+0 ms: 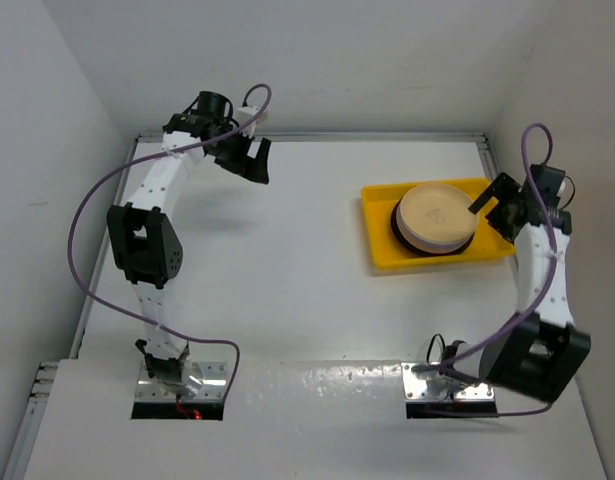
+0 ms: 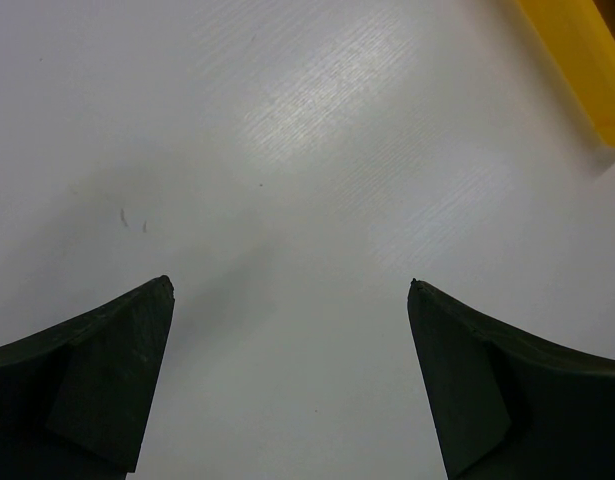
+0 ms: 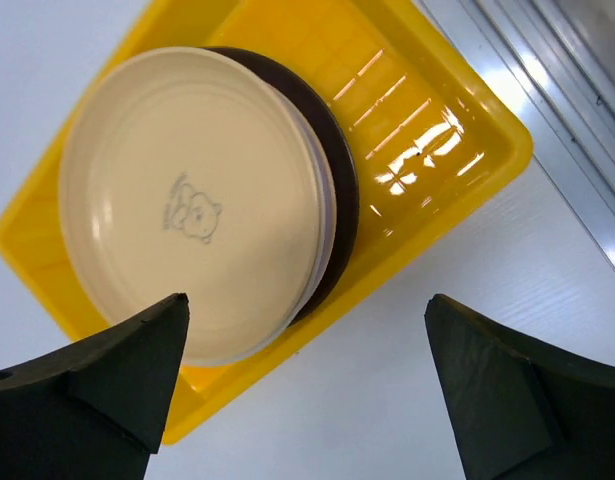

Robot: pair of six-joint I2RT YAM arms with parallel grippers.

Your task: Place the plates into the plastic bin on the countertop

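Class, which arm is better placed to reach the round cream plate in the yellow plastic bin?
Right: the right gripper hangs open at the yellow plastic bin; the left gripper is far across.

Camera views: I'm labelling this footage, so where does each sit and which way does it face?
Top external: above, behind the bases, looking down on both arms, countertop, plastic bin.
Left wrist: looks down past left gripper at bare countertop.
Right wrist: looks down past right gripper at plates.
Shared: all show the bin.
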